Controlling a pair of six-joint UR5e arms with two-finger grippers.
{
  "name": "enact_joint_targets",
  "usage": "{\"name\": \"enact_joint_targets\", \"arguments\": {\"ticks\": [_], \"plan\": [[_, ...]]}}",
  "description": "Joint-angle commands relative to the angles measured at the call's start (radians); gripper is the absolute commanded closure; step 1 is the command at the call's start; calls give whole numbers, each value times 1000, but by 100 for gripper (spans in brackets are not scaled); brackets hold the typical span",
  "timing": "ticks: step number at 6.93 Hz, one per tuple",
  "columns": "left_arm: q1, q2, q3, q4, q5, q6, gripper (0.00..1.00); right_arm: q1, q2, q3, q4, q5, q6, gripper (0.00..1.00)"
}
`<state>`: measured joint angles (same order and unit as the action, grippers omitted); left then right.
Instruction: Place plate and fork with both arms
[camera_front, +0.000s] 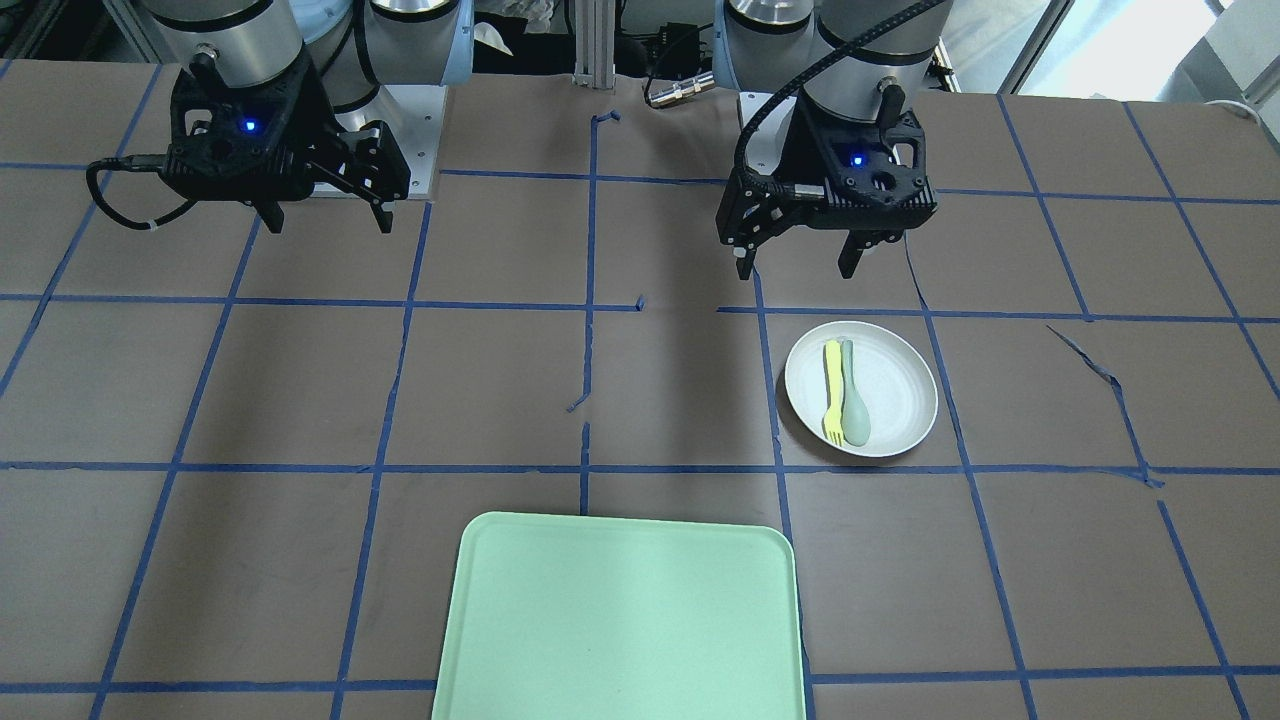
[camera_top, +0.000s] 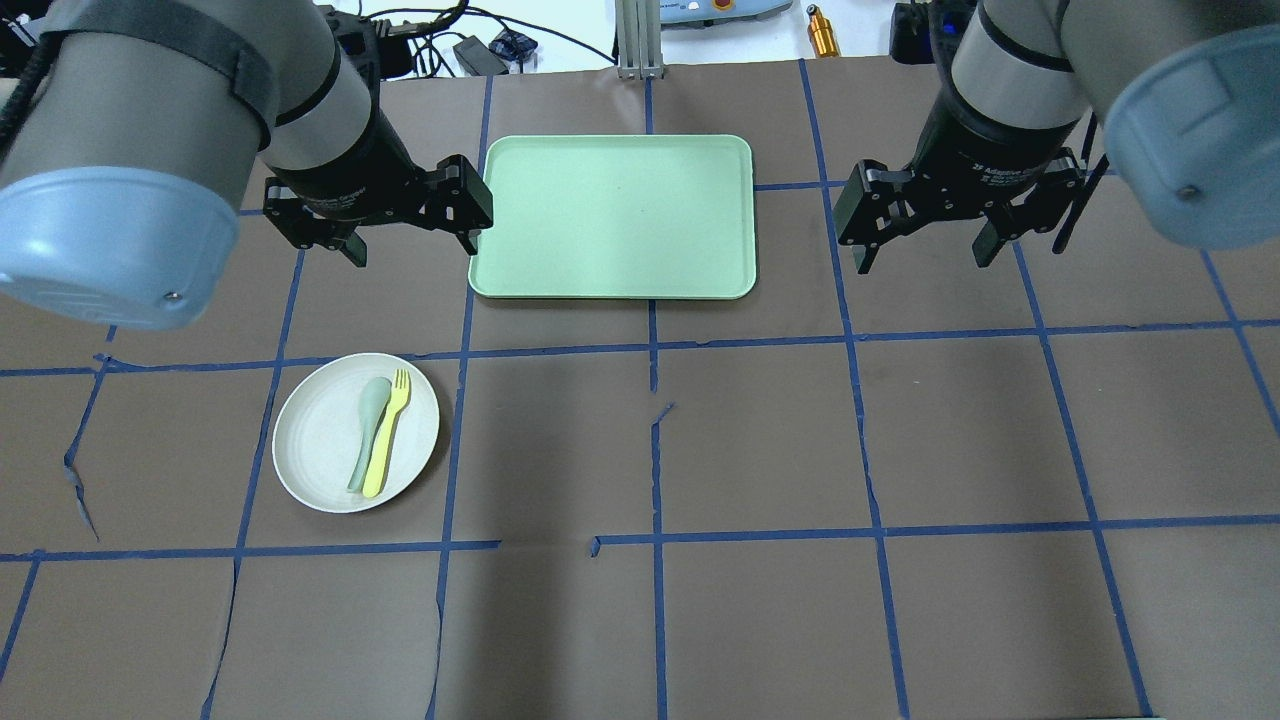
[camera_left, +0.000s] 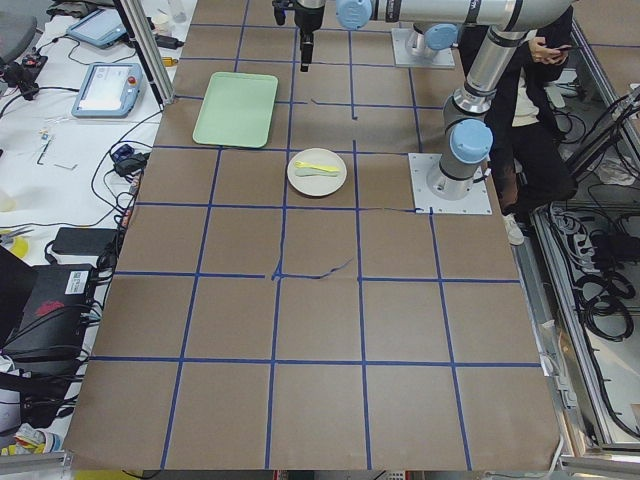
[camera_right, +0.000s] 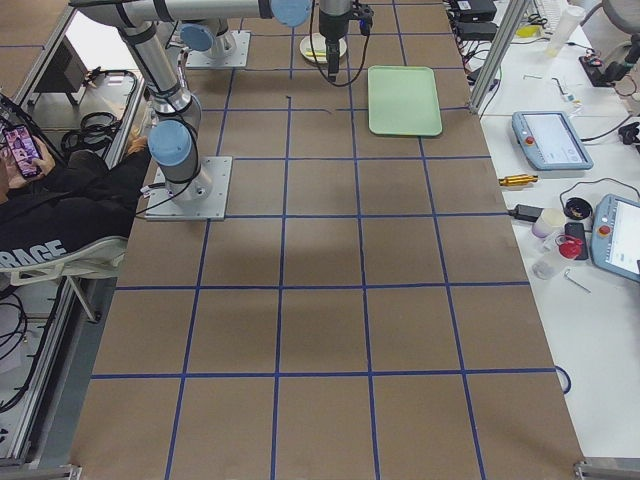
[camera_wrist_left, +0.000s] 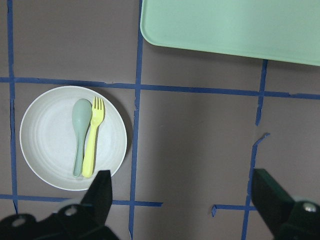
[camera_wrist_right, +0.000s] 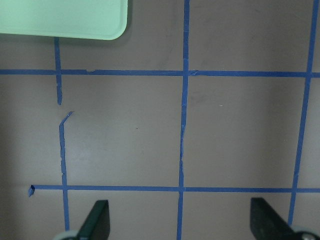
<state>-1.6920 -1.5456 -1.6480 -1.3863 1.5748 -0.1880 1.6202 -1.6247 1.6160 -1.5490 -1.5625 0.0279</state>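
Note:
The round white plate (camera_top: 310, 430) lies on the brown table on my left side, on the right in the front view (camera_front: 900, 390) and on the left in the left wrist view (camera_wrist_left: 50, 145). The yellow fork (camera_top: 388, 430) lies in it, tines toward the tray, next to a pale grey-green spoon (camera_top: 368, 425). Both also show in the left wrist view, the fork (camera_wrist_left: 92, 137) right of the spoon (camera_wrist_left: 80, 130). My left gripper (camera_top: 413, 252) hangs open and empty above the table, between plate and tray. My right gripper (camera_top: 923, 262) hangs open and empty to the right of the tray.
The mint-green tray (camera_top: 610, 215) lies at the far middle of the table, its corners showing in both wrist views (camera_wrist_left: 230, 25) (camera_wrist_right: 65, 17). Blue tape lines grid the brown paper, torn in places. Cables and devices lie beyond the far edge.

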Motion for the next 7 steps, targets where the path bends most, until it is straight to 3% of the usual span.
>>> {"name": "enact_joint_targets", "arguments": {"ticks": [1, 7], "plan": [[0, -4, 28, -29, 4, -1, 0, 3, 9, 1, -11, -2, 1, 0], [2, -1, 22, -30, 1, 2, 0, 3, 11, -7, -20, -4, -3, 0]]}}
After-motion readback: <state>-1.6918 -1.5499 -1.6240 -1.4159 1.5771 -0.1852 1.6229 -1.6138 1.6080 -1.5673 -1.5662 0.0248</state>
